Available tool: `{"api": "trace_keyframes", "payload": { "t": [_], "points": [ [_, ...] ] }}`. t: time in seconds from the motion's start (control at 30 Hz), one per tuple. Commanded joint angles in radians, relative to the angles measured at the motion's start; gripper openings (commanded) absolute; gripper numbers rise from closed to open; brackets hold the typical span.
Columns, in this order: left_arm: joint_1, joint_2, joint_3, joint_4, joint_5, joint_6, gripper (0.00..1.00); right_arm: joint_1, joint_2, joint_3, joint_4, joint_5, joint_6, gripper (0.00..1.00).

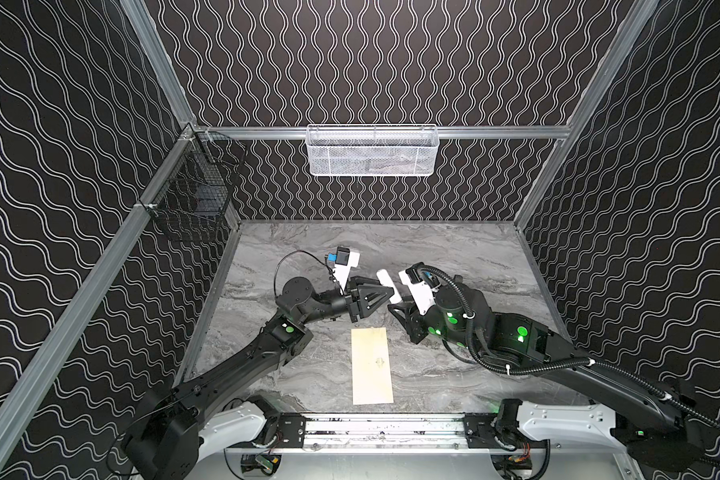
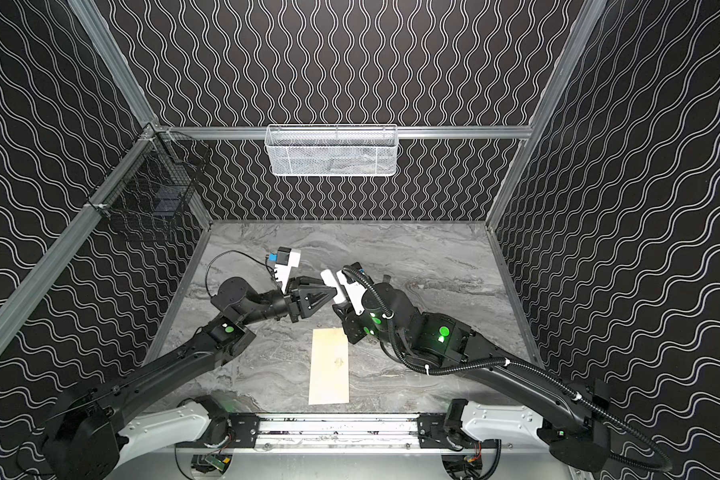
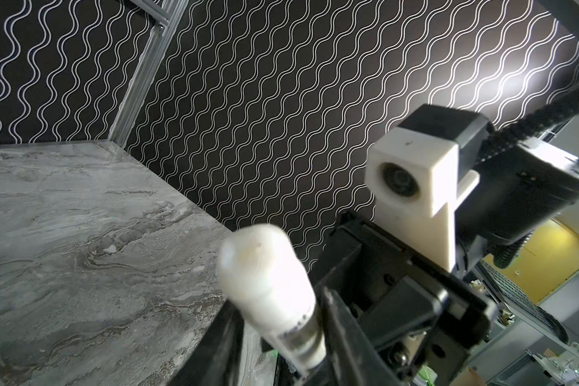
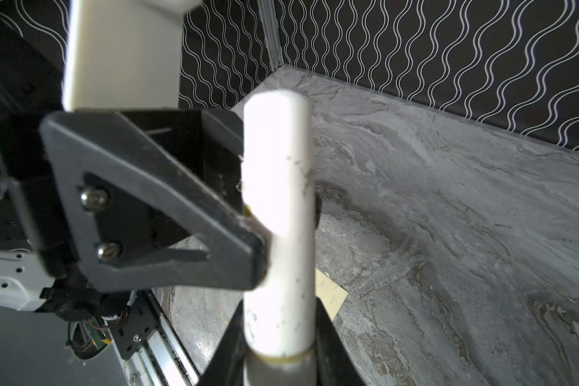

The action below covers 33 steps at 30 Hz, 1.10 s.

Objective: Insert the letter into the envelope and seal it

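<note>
Envelope (image 1: pixel 371 374) lies flat at lower centre; right gripper (image 4: pixel 279 320) clamps white stick (image 1: pixel 383 277) mid-frame; left gripper (image 1: pixel 388 291) straddles it, grip impossible to tell.

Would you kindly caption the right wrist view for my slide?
The right tool grips a white stick; the left tool touches its side.

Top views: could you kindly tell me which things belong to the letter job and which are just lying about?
Job: envelope; stick, between left gripper and right gripper, probably for sealing. No letter visible.
Just there: white basket on the back wall; black basket on the side wall.
</note>
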Motion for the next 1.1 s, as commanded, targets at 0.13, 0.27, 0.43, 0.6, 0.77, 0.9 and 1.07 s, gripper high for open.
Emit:
{"api": "trace_keyframes", "payload": {
  "t": [0.13,0.27,0.43,0.6,0.77,0.9,1.07],
  "points": [
    [0.001,0.007,0.007,-0.040,-0.032,0.007,0.45,0.001,-0.006,-0.010,0.122,-0.019,0.003,0.00],
    [0.002,0.015,0.006,-0.021,-0.042,-0.014,0.46,0.001,-0.004,-0.024,0.138,-0.027,0.000,0.00],
    [0.001,0.041,0.004,0.048,-0.038,-0.061,0.46,0.001,0.000,-0.035,0.144,-0.027,-0.008,0.00],
    [0.006,0.057,0.004,0.080,-0.038,-0.093,0.46,0.001,0.008,-0.042,0.145,-0.009,-0.015,0.00],
    [0.012,0.069,-0.004,0.124,-0.031,-0.134,0.36,0.001,0.014,-0.054,0.148,0.001,-0.018,0.00],
    [0.014,0.072,0.000,0.119,-0.026,-0.138,0.27,0.001,0.009,-0.063,0.157,-0.007,-0.022,0.00],
    [0.014,0.067,0.003,0.098,-0.025,-0.133,0.16,0.001,0.002,-0.073,0.163,-0.018,-0.023,0.00]
  ]
}}
